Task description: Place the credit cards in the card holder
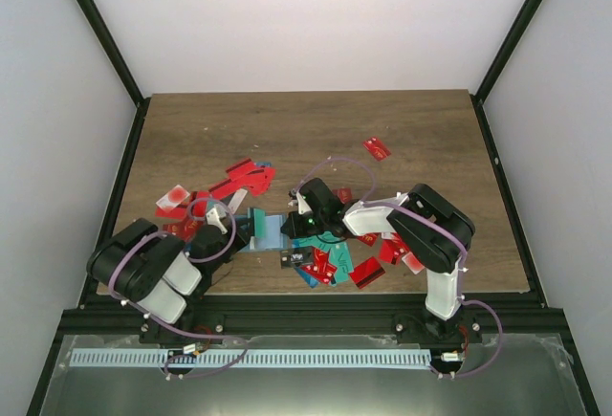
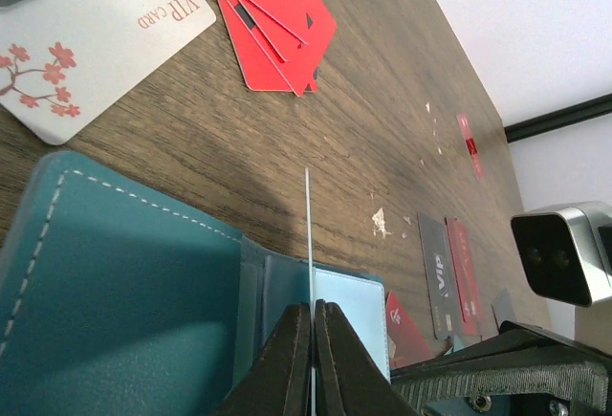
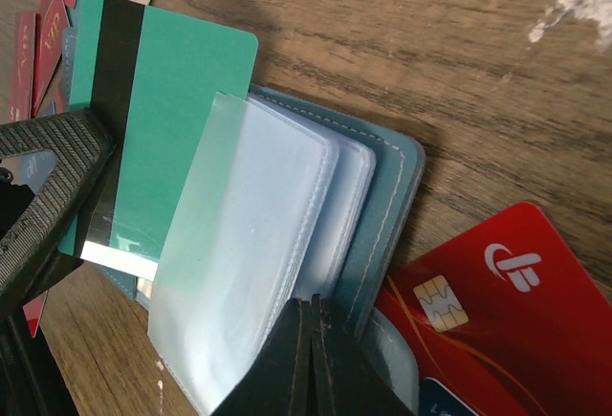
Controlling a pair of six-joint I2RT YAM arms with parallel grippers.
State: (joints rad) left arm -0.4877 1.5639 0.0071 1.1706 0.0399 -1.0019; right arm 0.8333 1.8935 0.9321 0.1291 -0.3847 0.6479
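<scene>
- Pinching the teal card (image 3: pixel 172 120) by its edge, the left gripper (image 2: pixel 311 309) is clamped narrow on it. The card reaches over the open card holder (image 2: pixel 105 301), which lies on the table (image 1: pixel 287 129) between the 2 arms, near the front edge.
- The right gripper (image 3: pixel 308 306) is closed on the edge of a clear sleeve (image 3: pixel 249 244), lifting it. If that pinch has caught 2 sleeves rather than 1, the pocket mouth is sealed and the card will likely ride over the top.
- Whether the card's corner is already inside a pocket cannot be told, because the sleeve overlaps it. A push made on that guess could jam the corner against a seam and bow the thin plastic.
- The grip on the card is a small bite at 1 edge, so any resistance may pivot the card between the fingers.
- The sleeve looks slick, so a pull from the advancing card could slip it out of the right fingers.
- The soft holder seems anchored only by that sleeve, so a push may skid it into the red card (image 3: pixel 478 311) just beside it.
- Both grippers work very near each other, and a small misjudged move risks a knock.
</scene>
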